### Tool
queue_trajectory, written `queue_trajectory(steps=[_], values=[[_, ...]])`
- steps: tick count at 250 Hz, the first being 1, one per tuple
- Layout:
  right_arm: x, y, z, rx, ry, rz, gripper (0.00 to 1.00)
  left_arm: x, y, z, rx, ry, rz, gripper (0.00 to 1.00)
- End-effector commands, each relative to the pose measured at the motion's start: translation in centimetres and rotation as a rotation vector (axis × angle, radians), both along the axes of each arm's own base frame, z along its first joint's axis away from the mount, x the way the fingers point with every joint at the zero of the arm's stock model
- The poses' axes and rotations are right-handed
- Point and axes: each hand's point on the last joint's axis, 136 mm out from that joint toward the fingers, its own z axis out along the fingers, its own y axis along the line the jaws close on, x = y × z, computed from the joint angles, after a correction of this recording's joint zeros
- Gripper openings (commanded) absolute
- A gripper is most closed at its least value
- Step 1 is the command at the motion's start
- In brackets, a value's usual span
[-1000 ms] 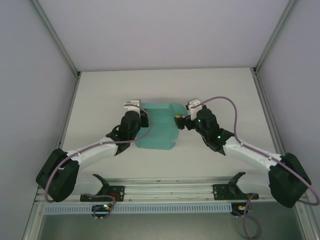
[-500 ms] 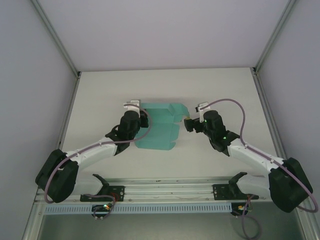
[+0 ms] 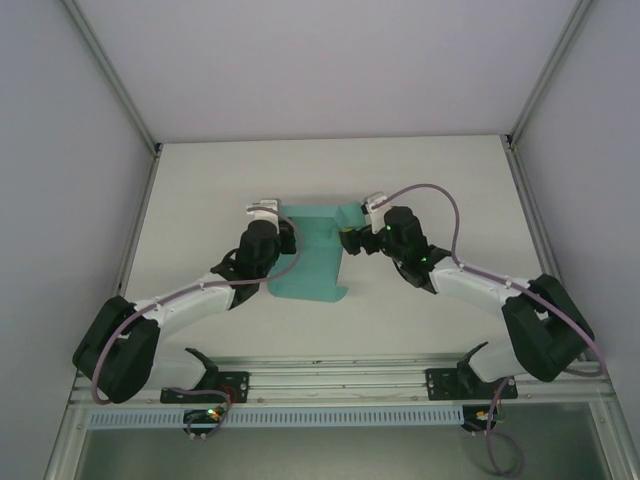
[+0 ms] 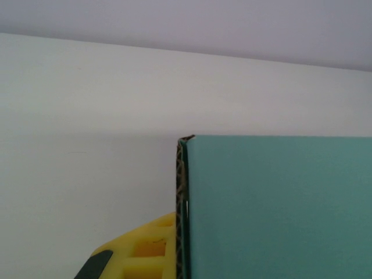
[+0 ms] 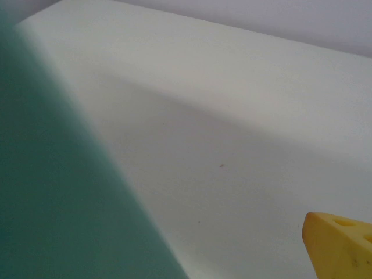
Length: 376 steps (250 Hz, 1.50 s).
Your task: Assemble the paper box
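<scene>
At the table's [image 3: 430, 170] middle, the right gripper [image 3: 350, 240], jaws wide, has swung back in against the paper box [image 3: 310, 265]. Its right flap now stands up (a fold under way) while the left gripper [image 3: 280, 232] stays clamped on the left edge.

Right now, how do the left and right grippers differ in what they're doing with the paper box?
The left gripper has its jaws shut on the left edge of the paper box. The right gripper has its jaws wide open and grips nothing. The left gripper sits at the box's left side, the right gripper by its upper right flap. Both point inward at the box.
</scene>
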Motion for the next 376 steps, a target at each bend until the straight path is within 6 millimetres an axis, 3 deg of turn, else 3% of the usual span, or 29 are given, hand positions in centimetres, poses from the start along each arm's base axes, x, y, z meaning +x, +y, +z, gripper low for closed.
queue_trajectory(steps=[1,64,74,86,107,134,182,216,240,260,310,376], values=[[0.5,0.9,-0.1,-0.108,-0.023,-0.002,1.00,-0.3,-1.9,1.3,-0.034,-0.029,-0.067,0.00],[-0.2,-1.2,0.5,-0.187,-0.048,-0.062,1.00,-0.3,-0.2,1.2,0.018,-0.043,-0.001,0.00],[-0.6,-1.9,-0.2,-0.214,-0.029,-0.074,1.00,-0.3,0.2,1.2,0.030,-0.046,0.009,0.00],[-1.2,-3.0,0.8,-0.213,-0.041,-0.095,1.00,-0.3,0.5,1.2,0.041,-0.049,0.021,0.00],[-2.5,-4.4,0.9,-0.216,-0.021,-0.098,1.00,-0.3,1.1,1.3,0.051,-0.052,0.035,0.00],[-5.2,-4.6,1.3,-0.176,-0.003,-0.019,1.00,-0.4,1.6,1.3,0.050,-0.055,0.047,0.00],[-9.1,-5.4,4.3,0.022,0.012,0.085,1.00,-0.4,1.9,1.6,0.050,-0.059,0.044,0.00],[-8.7,-7.6,6.6,0.105,-0.035,0.016,1.00,-0.5,1.8,1.8,0.057,-0.061,0.029,0.00],[-7.5,-8.6,6.7,0.107,-0.005,-0.008,1.00,-0.6,1.7,1.7,0.055,-0.059,0.019,0.00],[-6.6,-7.5,6.3,0.091,0.043,0.050,0.98,-0.7,1.4,1.7,0.047,-0.059,0.005,0.00],[-5.5,-1.9,6.0,0.170,0.149,0.311,0.83,-0.7,0.9,1.7,0.043,-0.056,-0.017,0.00],[-3.2,3.3,6.6,0.206,0.114,0.410,0.72,-0.5,-0.1,1.3,0.030,-0.051,-0.038,0.00]])
